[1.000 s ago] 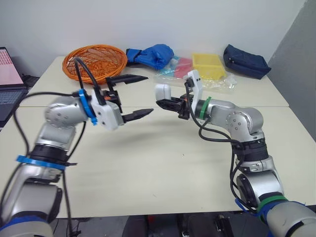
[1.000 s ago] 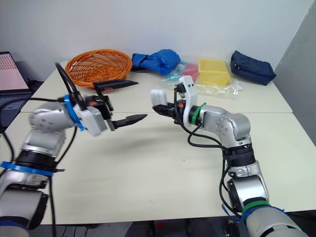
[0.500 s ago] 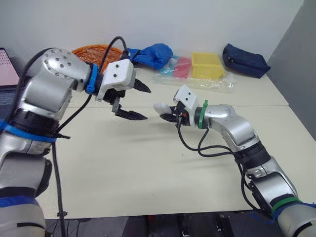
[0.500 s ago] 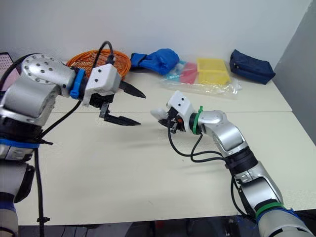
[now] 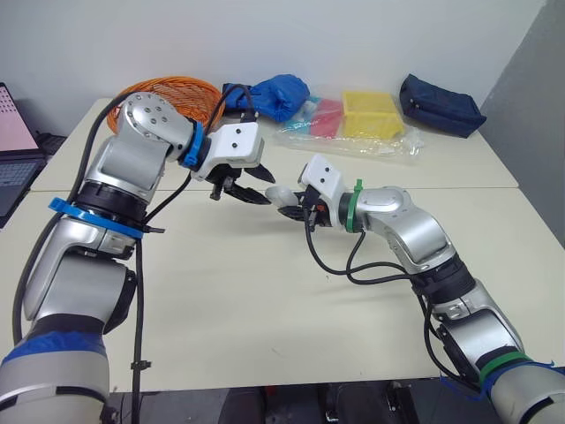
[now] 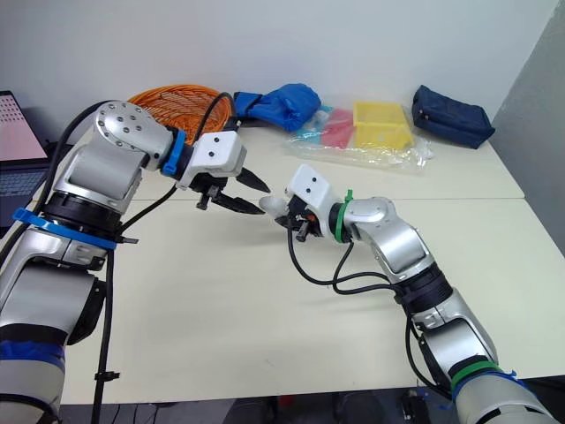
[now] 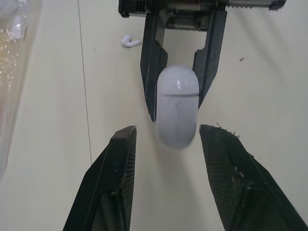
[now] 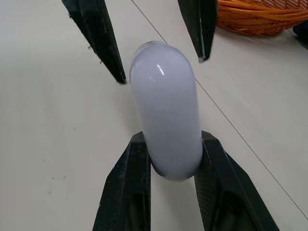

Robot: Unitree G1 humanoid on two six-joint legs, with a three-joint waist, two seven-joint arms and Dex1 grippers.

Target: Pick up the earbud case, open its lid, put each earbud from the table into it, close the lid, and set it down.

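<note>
while the right gripper (image 8: 173, 138) clamps its two black fingers (image 8: 130, 187) on one end of the smooth white pill-shaped earbud case (image 8: 166, 120), the case juts out level over the pale cream table (image 5: 265, 291) with its lid shut. the case's free end points toward the left gripper (image 7: 168, 129), which stands partly open. its black serrated fingertips (image 7: 122, 144) sit one on each side of that free end, with a gap of table showing between each tip and the case, so nothing on that side touches it.

a small white earbud (image 7: 130, 42) lies on the table near the case, off to one side of the right gripper's body.

farther back from the case, toward the robot's left, sits a round orange wicker basket (image 5: 177, 93). beside it, straight behind the case, lies a crumpled blue cloth bundle (image 5: 274, 95). back and to the right of the case are a yellow plastic tray (image 5: 371, 115) on clear plastic wrapping (image 5: 353, 146) and a dark navy zip pouch (image 5: 439, 106).
</note>
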